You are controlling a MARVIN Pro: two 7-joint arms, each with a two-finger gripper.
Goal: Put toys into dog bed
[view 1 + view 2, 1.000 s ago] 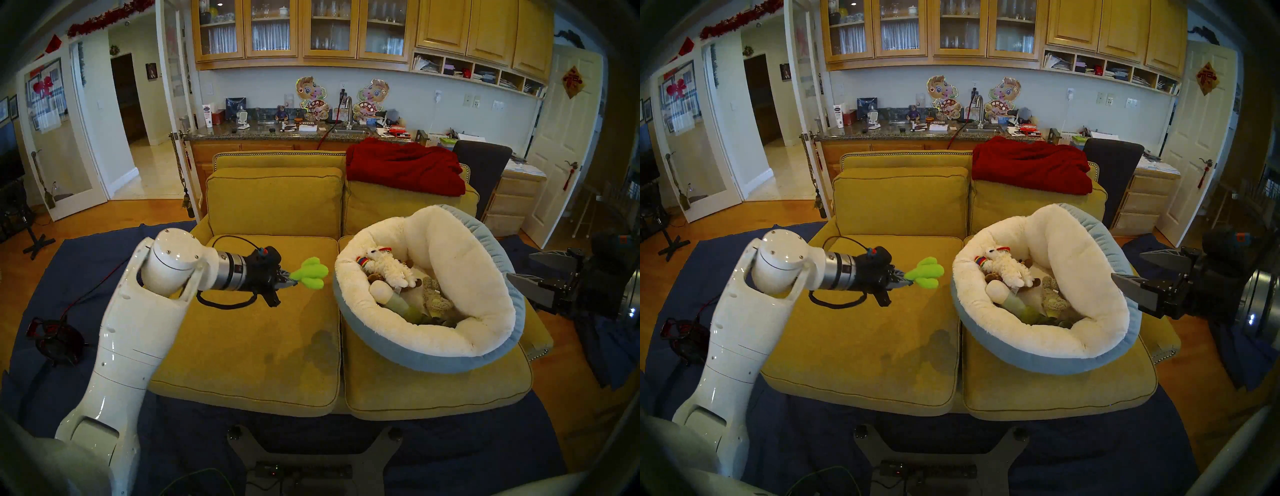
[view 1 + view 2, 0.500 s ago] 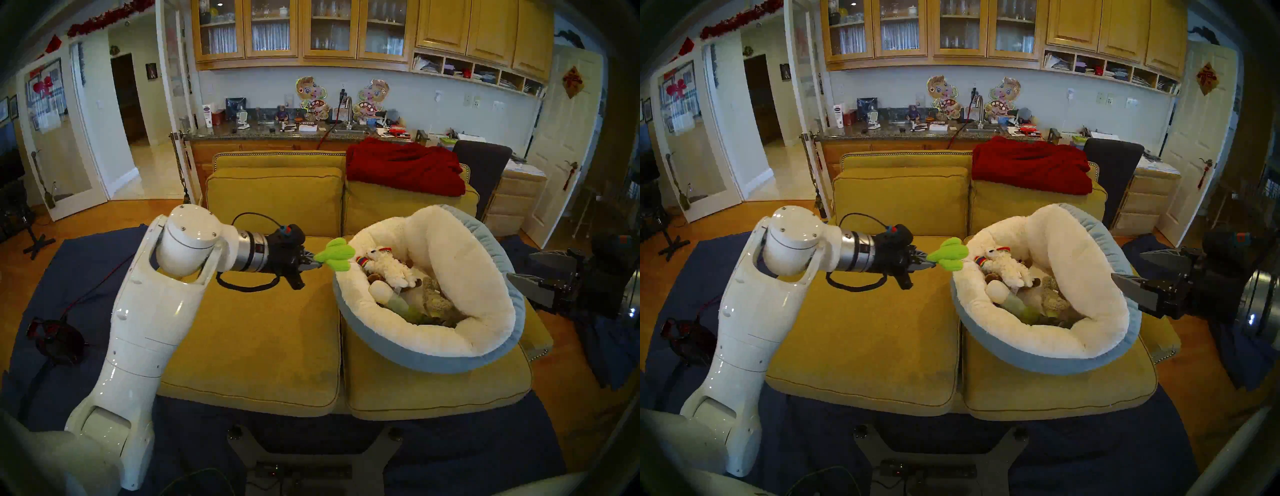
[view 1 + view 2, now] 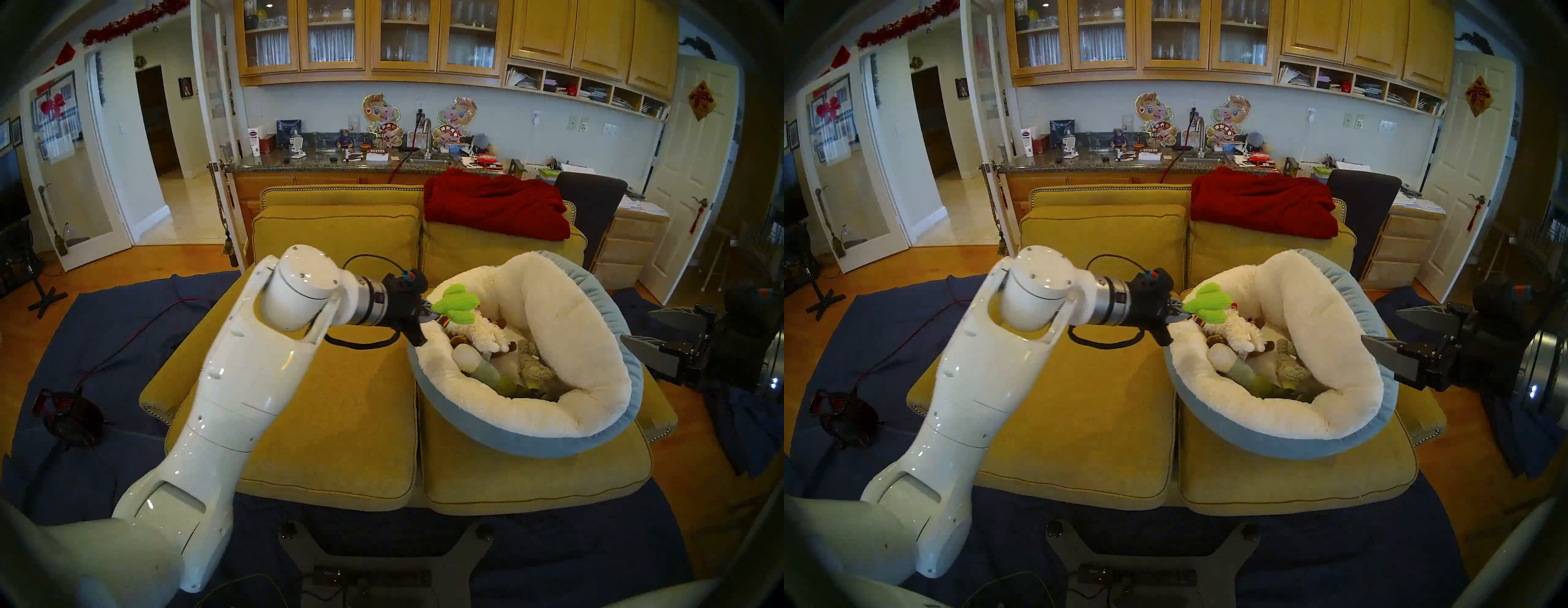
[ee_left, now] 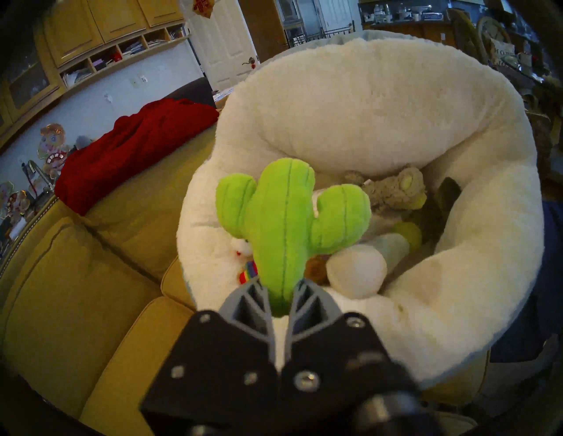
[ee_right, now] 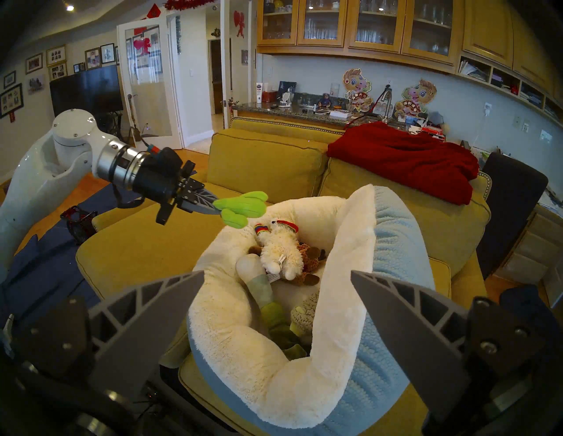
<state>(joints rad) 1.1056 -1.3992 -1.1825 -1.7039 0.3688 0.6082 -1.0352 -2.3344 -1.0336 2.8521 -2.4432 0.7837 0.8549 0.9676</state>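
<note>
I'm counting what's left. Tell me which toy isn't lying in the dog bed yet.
The green cactus. The left gripper holds it by its base in the air above the dog bed; the lamb, leek and others lie inside.

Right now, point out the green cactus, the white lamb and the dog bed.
green cactus (image 4: 286,219): left wrist view, middle of its trunk.
white lamb (image 5: 281,245): right wrist view, fluffy body.
dog bed (image 3: 530,418): head left view, near cream rim.
</note>
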